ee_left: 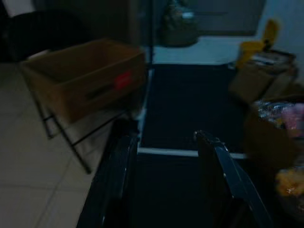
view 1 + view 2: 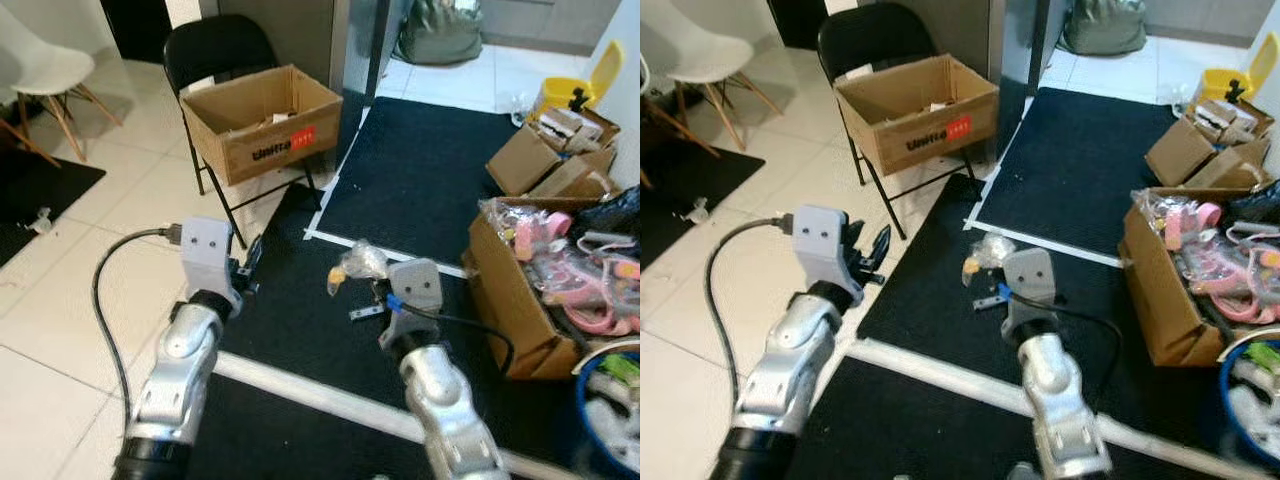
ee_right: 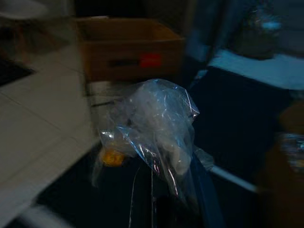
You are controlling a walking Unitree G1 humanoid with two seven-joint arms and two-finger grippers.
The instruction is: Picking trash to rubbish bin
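Right gripper (image 2: 372, 290): fingertips hidden behind its grey wrist housing and the clear plastic bag (image 3: 156, 128); the closing point on the bag is hidden. Right wrist view blurred and dim. Small yellow item (image 3: 113, 156) inside the bag too blurred to identify. Blue bin (image 2: 612, 420), near right, cut off by the picture's edge. White chair (image 2: 45, 60), far left, partly cut off.

Clear crinkled plastic trash bag (image 3: 156, 126), yellow patch; brown cardboard box (image 2: 262, 120), red label; black floor mat (image 2: 430, 170), white border.
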